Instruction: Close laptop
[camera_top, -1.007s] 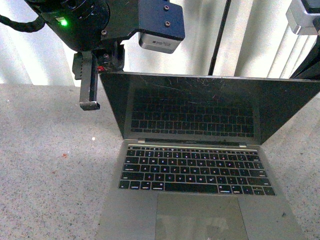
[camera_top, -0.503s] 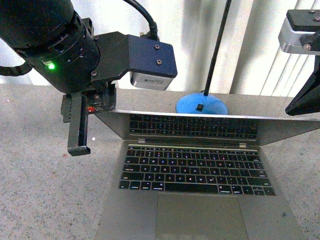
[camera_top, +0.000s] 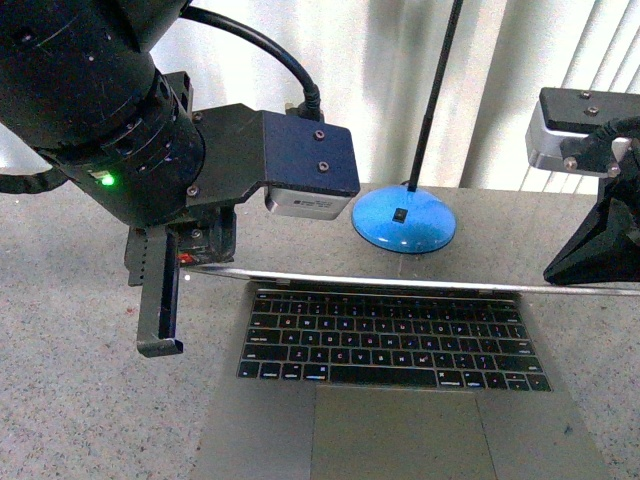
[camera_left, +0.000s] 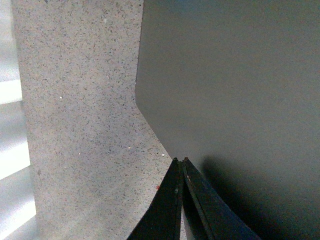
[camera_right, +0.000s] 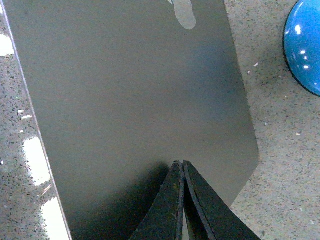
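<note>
Lid of the laptop (camera_top: 390, 420) is seen part-lowered, directly under left claw (camera_left: 180, 161) and right claw (camera_right: 180, 163), both pinched together.

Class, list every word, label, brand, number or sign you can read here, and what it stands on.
No text is readable.
White marks on the laptop keys: too small to read.
Sticker on the grey camera box: blurred.
Pale logo on the lid: partly in view, no lettering.

Pale cut-off logo (camera_right: 184, 14) on laptop (camera_right: 125, 100) lid, legends on keys (camera_top: 390, 340) too small to read, print on grey camera module (camera_top: 308, 203) illegible
</note>
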